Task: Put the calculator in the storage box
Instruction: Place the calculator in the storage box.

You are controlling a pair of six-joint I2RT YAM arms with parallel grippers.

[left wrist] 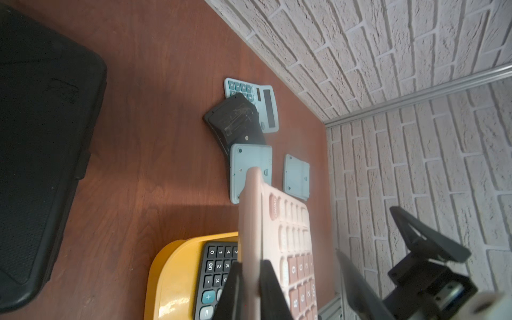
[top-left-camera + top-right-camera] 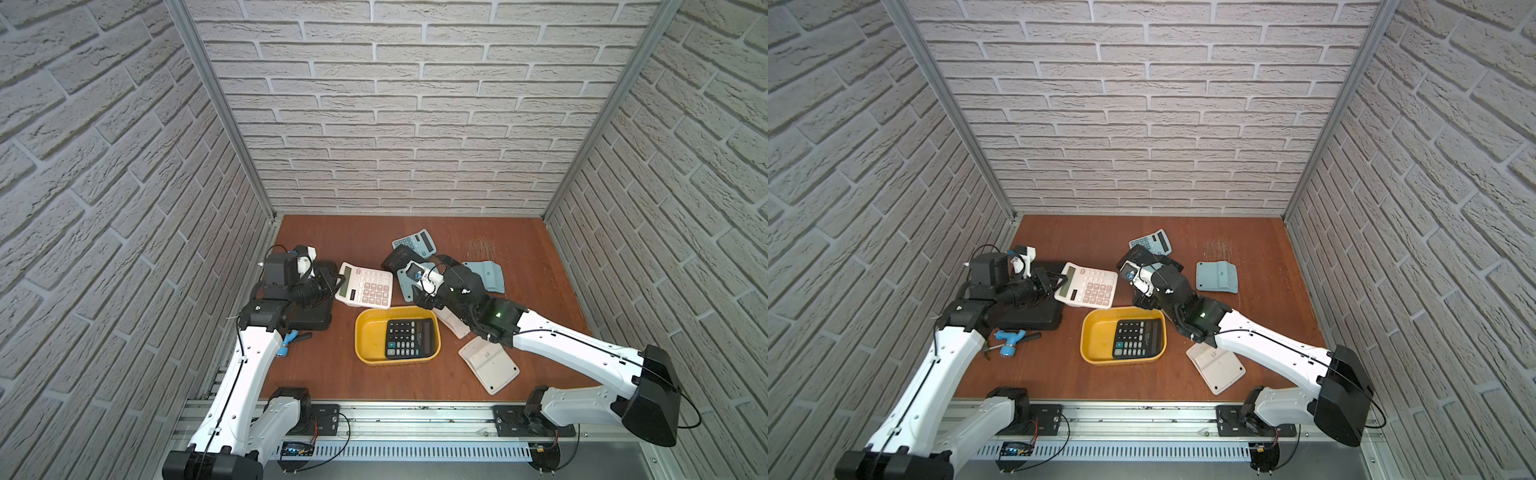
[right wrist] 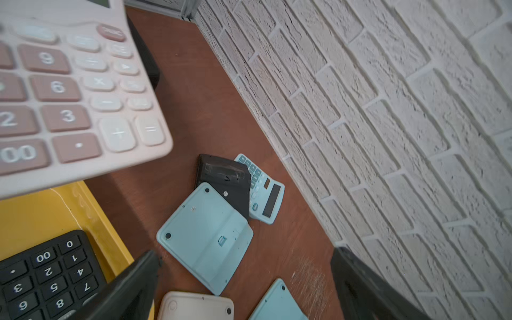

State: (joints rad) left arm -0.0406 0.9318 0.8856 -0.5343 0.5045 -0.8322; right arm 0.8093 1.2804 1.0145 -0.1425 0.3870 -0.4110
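My left claw point(image 2: 336, 286) clamps pale pink plastic calculator point(image 2: 366, 287) edgewise, aloft beside shallow yellow plastic tub point(image 2: 360, 332); right claw point(image 3: 246, 277) gapes, empty. Black calculator point(image 2: 411, 337) already inside: pink could land crooked, slide out.

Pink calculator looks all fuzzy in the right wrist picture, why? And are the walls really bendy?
Right wrist view: the pink calculator sits very near the lens, probably out of focus, while the light-blue calculator beyond looks sharp. Both top views: the wide lens bows the brick walls. Left wrist view: light glints on the yellow storage box rim.
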